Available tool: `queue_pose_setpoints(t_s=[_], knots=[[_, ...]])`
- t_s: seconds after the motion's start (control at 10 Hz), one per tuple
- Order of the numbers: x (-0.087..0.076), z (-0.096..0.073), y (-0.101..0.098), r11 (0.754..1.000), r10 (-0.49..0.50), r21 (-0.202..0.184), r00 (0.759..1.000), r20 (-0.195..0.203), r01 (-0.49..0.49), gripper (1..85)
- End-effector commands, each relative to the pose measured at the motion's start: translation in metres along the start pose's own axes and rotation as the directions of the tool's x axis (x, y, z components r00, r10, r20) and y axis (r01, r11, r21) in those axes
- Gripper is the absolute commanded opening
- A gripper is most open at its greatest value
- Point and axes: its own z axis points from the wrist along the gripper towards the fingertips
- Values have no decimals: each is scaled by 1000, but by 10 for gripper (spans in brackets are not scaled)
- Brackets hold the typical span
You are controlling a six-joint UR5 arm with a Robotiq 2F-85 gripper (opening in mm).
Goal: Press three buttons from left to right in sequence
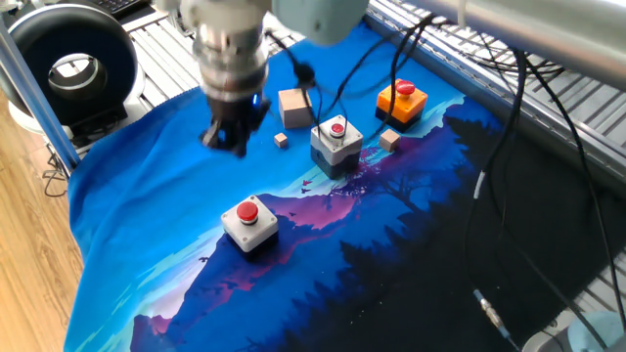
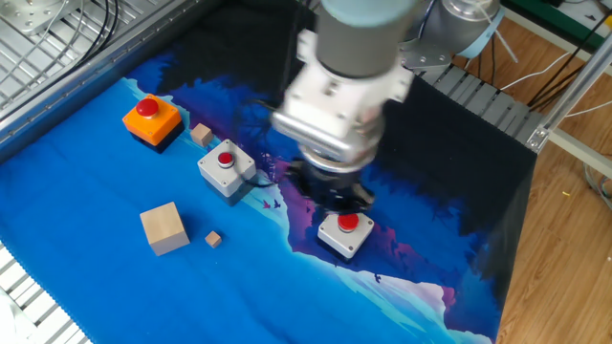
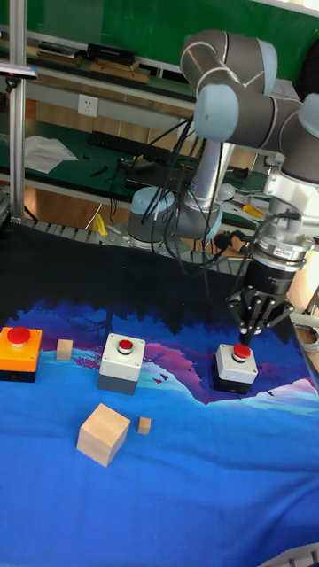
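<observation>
- Gripper [image 3: 249,335] hangs above the cloth; blurred in both table views; fingertips appear pinched to a point, so the gripper is shut
- Three buttons in a row on the blue cloth [image 1: 147,264]: grey button box [image 1: 249,221], middle grey button box [image 1: 335,142], orange button box [image 1: 402,101]
- Judgement: rigid, light boxes; red caps small, springy; no grasp needed; press straight down on cap centre, else box may tip or slide

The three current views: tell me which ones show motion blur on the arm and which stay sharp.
One fixed view: the gripper and wrist are smeared, while the grey button box is crisp. The other fixed view: the wrist above the gripper is blurred; the wooden cube is sharp. Tall fixed view: the gripper looks sharp, with no visible smear.
</observation>
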Motion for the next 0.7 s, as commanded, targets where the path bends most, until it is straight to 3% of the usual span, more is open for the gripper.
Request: queue_pose_setpoints(t_s=[0.0,0.2,0.3,0.5,0.6], knots=[[-40,-11,-55,999,-42,32,996,73,40,10],[-43,-11,-84,996,-61,62,996,69,57,10],[-50,-9,-91,997,-49,61,995,90,43,10],[-59,0,-78,1000,0,2,994,106,0,10],[-59,1,-77,1000,0,1,995,105,0,10]])
